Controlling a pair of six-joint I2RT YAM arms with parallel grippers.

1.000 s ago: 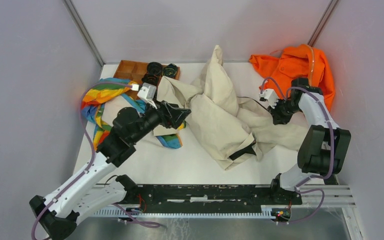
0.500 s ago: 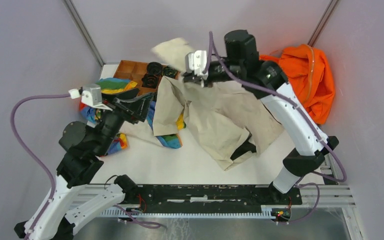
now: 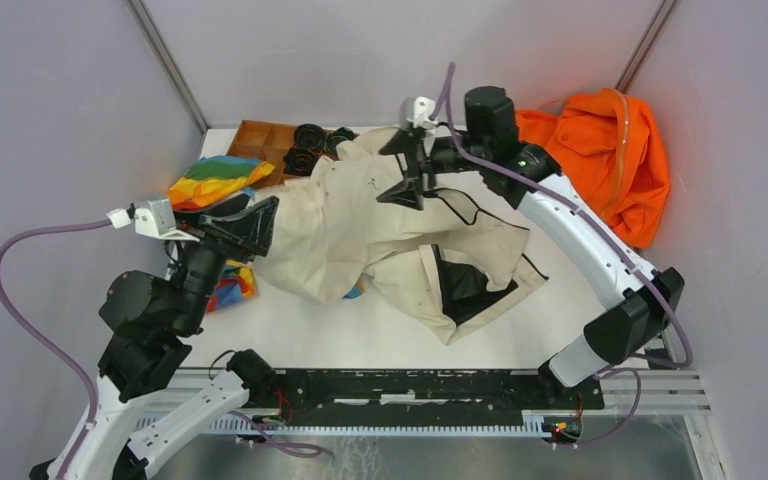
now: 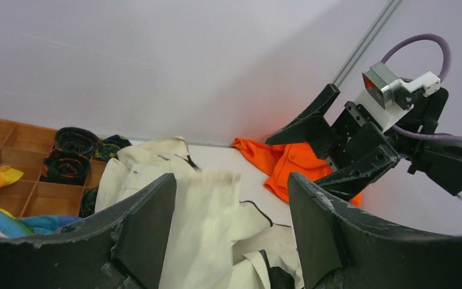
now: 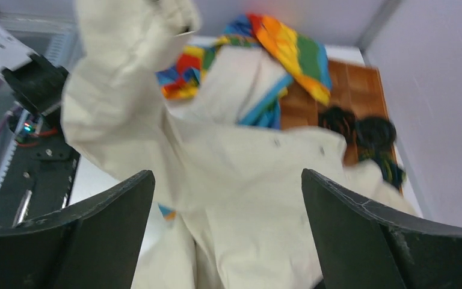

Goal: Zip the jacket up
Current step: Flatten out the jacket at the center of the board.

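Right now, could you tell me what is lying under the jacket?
The rainbow-striped cloth pokes out from beneath the jacket on the left arm's side; the rest of it, and anything else beneath, is covered.

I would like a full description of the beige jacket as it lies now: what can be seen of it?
The jacket is cream, matte cloth, lying crumpled across the middle of the white table, with its front open. One panel is folded back at the near right, showing the black lining. Its left part lies over the rainbow cloth. Neither gripper holds it: the open right gripper hangs above it, and the open left gripper stands at its left edge.
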